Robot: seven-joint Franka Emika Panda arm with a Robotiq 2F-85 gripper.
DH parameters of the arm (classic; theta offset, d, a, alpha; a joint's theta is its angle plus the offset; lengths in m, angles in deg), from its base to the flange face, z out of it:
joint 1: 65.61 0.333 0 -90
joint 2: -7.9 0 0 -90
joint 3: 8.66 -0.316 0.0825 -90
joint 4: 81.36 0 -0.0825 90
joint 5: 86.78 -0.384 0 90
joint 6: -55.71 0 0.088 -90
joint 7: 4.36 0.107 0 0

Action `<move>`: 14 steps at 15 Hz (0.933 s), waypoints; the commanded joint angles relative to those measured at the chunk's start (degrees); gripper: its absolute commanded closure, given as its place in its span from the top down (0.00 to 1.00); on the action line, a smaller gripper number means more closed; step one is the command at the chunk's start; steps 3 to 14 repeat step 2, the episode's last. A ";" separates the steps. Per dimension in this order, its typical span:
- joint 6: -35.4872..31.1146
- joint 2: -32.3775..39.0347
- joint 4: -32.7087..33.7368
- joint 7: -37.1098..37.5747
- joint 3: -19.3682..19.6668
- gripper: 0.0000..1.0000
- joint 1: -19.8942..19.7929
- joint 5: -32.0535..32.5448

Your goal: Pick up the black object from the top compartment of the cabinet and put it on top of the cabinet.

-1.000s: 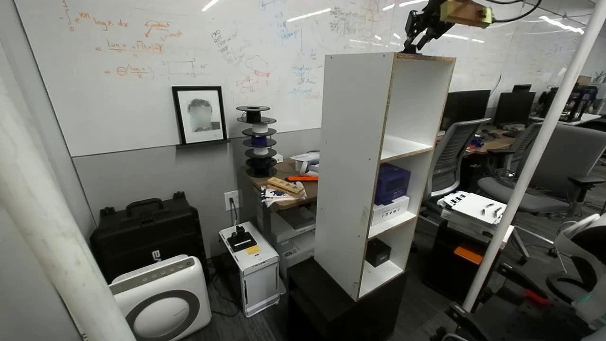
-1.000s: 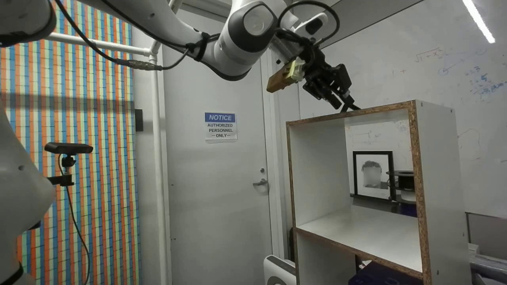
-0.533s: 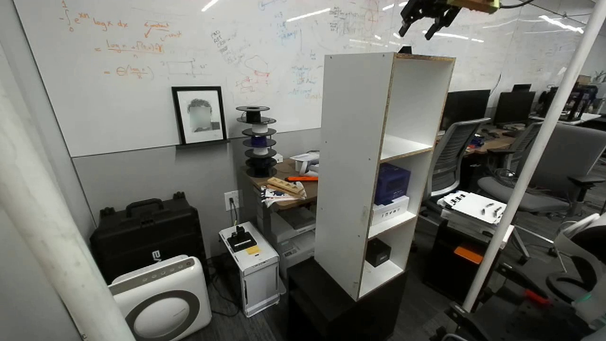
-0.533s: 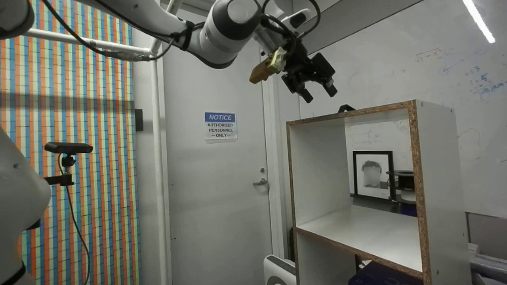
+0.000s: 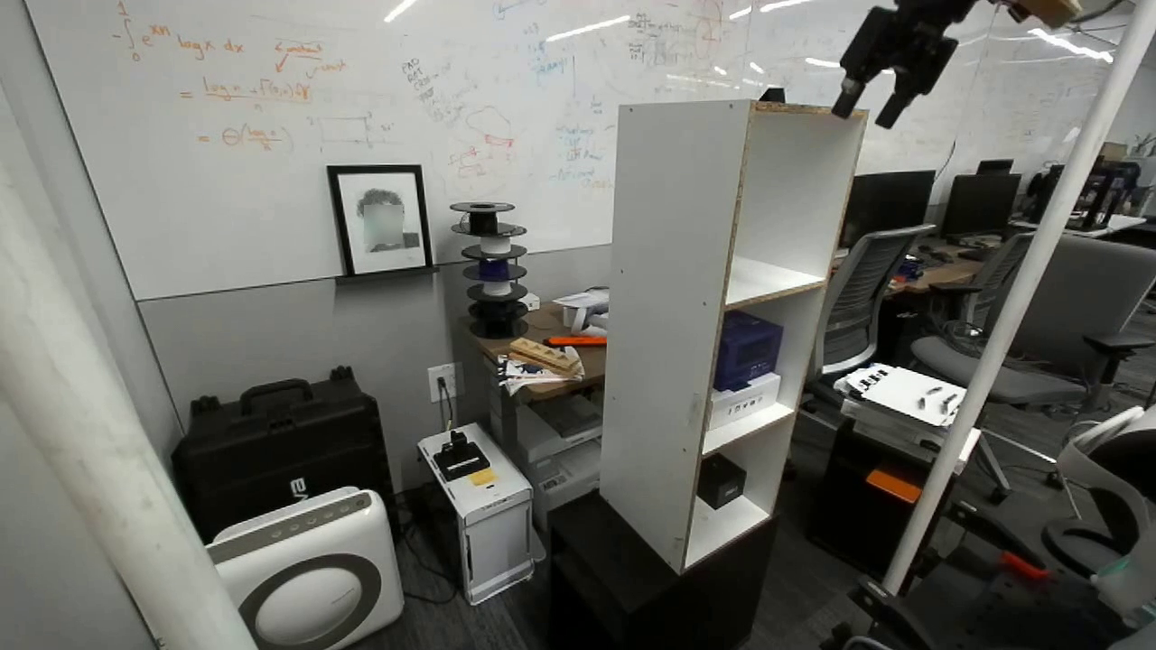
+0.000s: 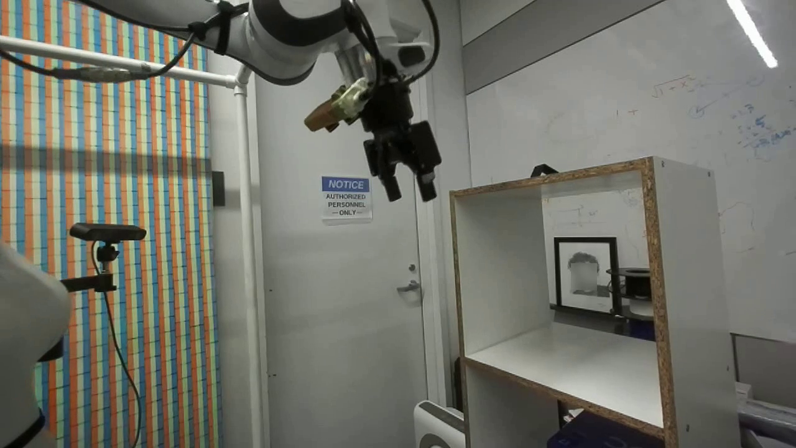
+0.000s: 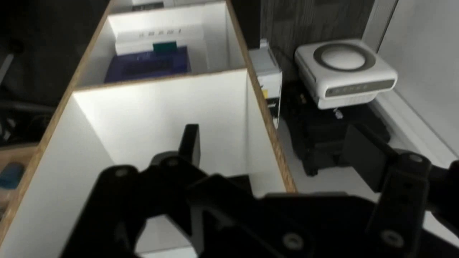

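The black object [image 5: 773, 96] sits on top of the tall white cabinet [image 5: 673, 307], showing small and dark just above its upper edge in both exterior views; its exact shape is hard to make out. The gripper [image 6: 410, 194] points downward with a slight tilt, apart from the object, and the jaws are spread wide, a plain gap between their tips. In an exterior view they hang left of the cabinet, in front of a pale door [image 6: 342, 298] with a notice [image 6: 346, 199] on it. In the wrist view they are dark and blurred across the lower part of the frame, one before the top compartment [image 7: 161, 111], the other toward the right edge.

In the middle compartment [image 5: 799, 352] a blue box [image 5: 750, 350] rests on a white box [image 5: 746, 402]; in the bottom compartment [image 5: 727, 528] stands a black box [image 5: 721, 480]. The cabinet stands on a black bench [image 5: 632, 596]. At lower left a white air purifier [image 5: 312, 573] stands in front of a black case [image 5: 280, 451]. Above them, a framed picture [image 5: 381, 218] is left of stacked spools [image 5: 494, 271].
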 commanded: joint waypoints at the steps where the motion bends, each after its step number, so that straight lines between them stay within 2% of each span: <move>1: 5.16 -3.49 -10.11 -5.70 3.18 1.00 0.27 -1.97; 2: 3.50 -1.27 -5.49 -3.25 1.54 1.00 -0.26 -0.92; 14: 3.50 -1.27 -5.49 -3.25 1.54 1.00 -0.26 -0.92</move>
